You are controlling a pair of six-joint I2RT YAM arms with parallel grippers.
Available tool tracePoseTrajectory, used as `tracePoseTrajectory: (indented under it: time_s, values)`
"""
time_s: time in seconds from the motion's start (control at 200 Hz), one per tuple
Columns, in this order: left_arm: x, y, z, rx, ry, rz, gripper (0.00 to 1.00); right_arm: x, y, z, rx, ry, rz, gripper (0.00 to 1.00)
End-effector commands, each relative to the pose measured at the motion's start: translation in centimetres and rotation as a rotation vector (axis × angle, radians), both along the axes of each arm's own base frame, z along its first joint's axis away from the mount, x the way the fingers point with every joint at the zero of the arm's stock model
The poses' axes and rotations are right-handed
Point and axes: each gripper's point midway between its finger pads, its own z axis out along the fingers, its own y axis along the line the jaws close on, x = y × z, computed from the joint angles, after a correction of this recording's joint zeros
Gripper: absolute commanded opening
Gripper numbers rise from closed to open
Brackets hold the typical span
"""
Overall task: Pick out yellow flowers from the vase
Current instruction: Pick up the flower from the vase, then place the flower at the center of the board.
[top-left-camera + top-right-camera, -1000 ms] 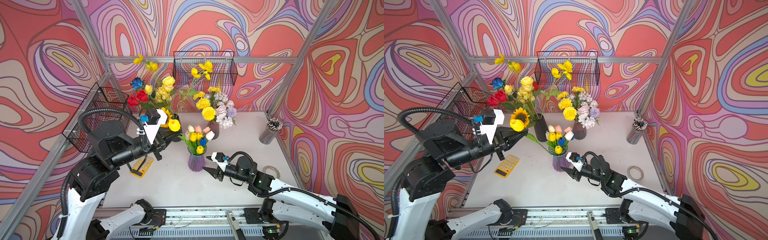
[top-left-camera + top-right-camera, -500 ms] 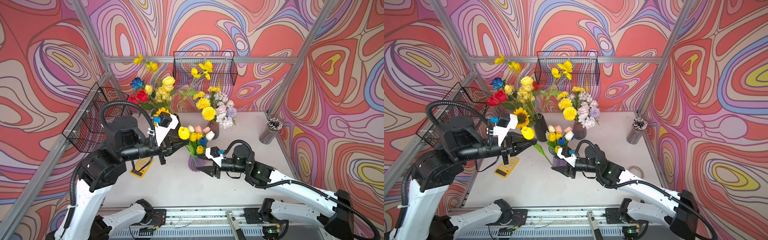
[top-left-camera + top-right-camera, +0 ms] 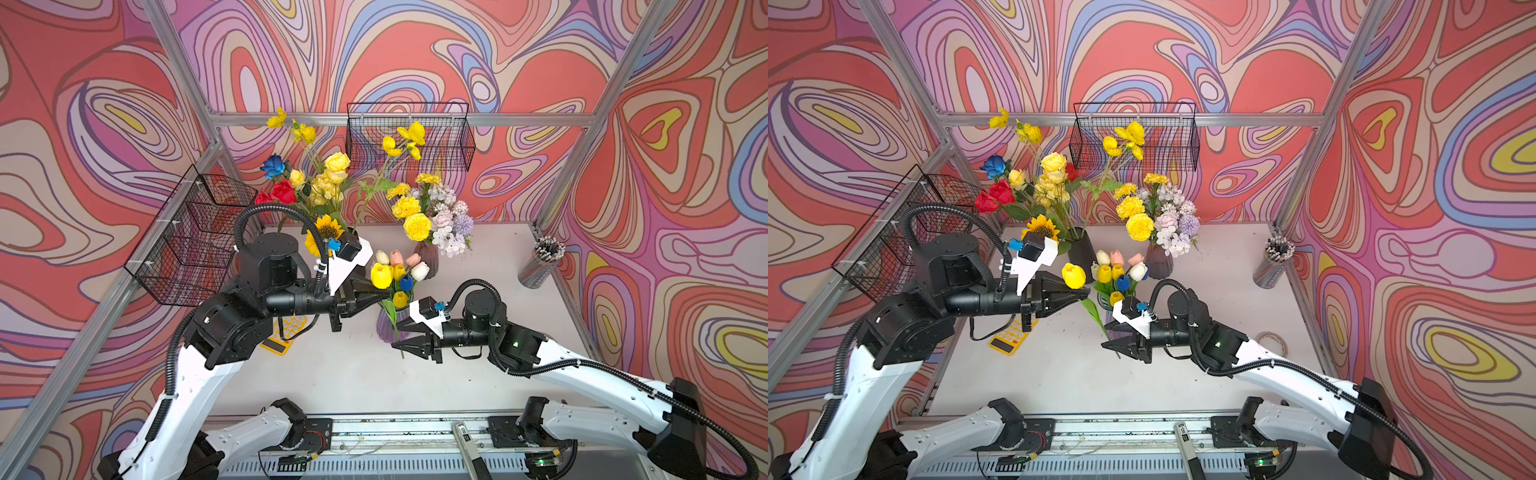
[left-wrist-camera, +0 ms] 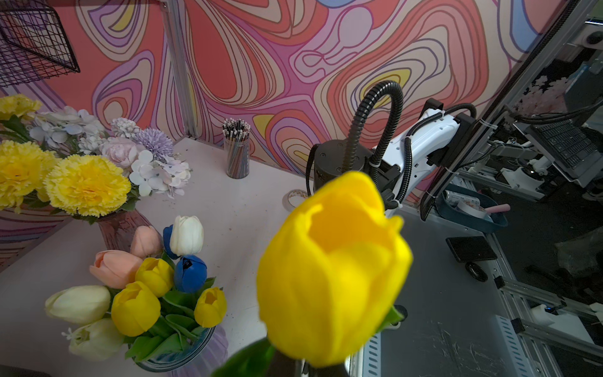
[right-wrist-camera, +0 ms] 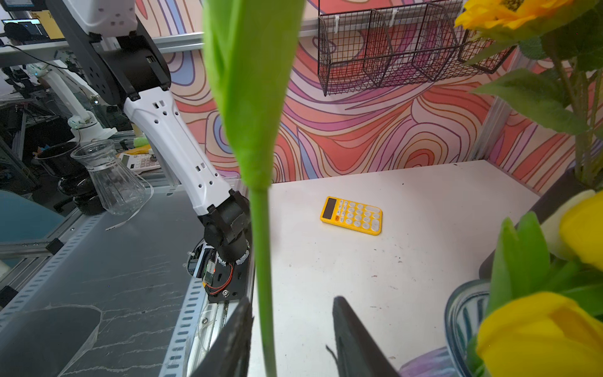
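Observation:
My left gripper [image 3: 387,293] [image 3: 1085,294] is shut on the stem of a yellow tulip [image 3: 381,275] [image 3: 1074,275], just under the bloom. It holds the flower in the air beside the purple vase [image 3: 384,329] [image 4: 195,355]. In the left wrist view the bloom [image 4: 332,271] hides the jaws. The stem [image 5: 262,277] hangs down between the fingers of my right gripper [image 3: 397,345] [image 3: 1106,345] [image 5: 293,302], which is open with the stem close to one finger. More yellow tulips [image 3: 400,299] [image 4: 135,308] stand in the vase among white, pink and blue ones.
A black vase [image 3: 1081,251] with yellow roses and a sunflower [image 3: 328,228] stands behind, and a dark vase holds yellow marigolds [image 3: 417,226]. A yellow calculator [image 5: 351,215] lies at the left, a pencil cup [image 3: 540,264] at the right. Wire baskets [image 3: 195,232] [image 3: 409,137] hang on the walls.
My left gripper has carried the yellow tulip rightward to beside the purple vase. My right gripper has moved up and left round the stem's lower end, and its jaws have narrowed.

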Motion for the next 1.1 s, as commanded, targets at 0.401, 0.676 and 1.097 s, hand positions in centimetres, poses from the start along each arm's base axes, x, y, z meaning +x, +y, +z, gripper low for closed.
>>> tracePoseTrajectory:
  time_s: [0.401, 0.676, 1.097]
  values:
    - [0.3, -0.6, -0.5, -0.027, -0.068, -0.031, 0.0, -0.6, -0.1, -1.8, -0.051, 0.055, 0.024, 0.17]
    - [0.2, -0.3, -1.1, -0.025, -0.076, -0.02, 0.0, -0.4, 0.0, -1.8, -0.049, 0.072, 0.007, 0.06]
    - [0.7, 0.2, -1.4, -0.042, -0.1, 0.036, 0.5, 1.5, -0.7, 0.0, -0.016, 0.02, -0.12, 0.0]
